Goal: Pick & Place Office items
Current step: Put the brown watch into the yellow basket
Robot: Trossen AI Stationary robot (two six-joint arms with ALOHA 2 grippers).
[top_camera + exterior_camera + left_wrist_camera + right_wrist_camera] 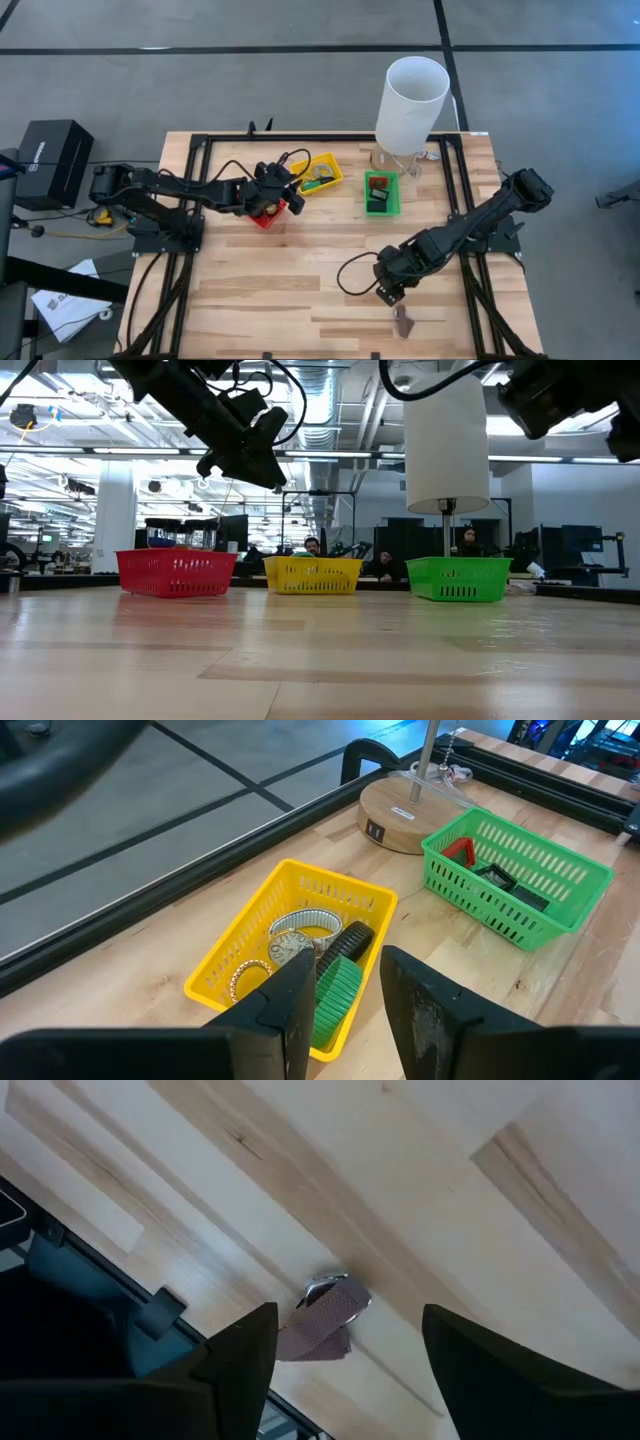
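Poised with fingers spread wide above the bare wooden surface point(300, 290), right gripper point(388, 295) lined up on the lone brown watch point(325, 1315) lying just ahead for a pick, left gripper point(340, 1005) part-open, empty, over the red bin point(268, 215).

Red bin point(176, 572), yellow bin point(312, 575), green bin point(459, 579) in row; white cylinder point(446, 435) above green.

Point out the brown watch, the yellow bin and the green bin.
Brown watch point(325, 1318): right wrist view, on its flat brown strap.
Yellow bin point(250, 930): left wrist view, on its slotted side wall.
Green bin point(381, 209): high view, on its near rim.
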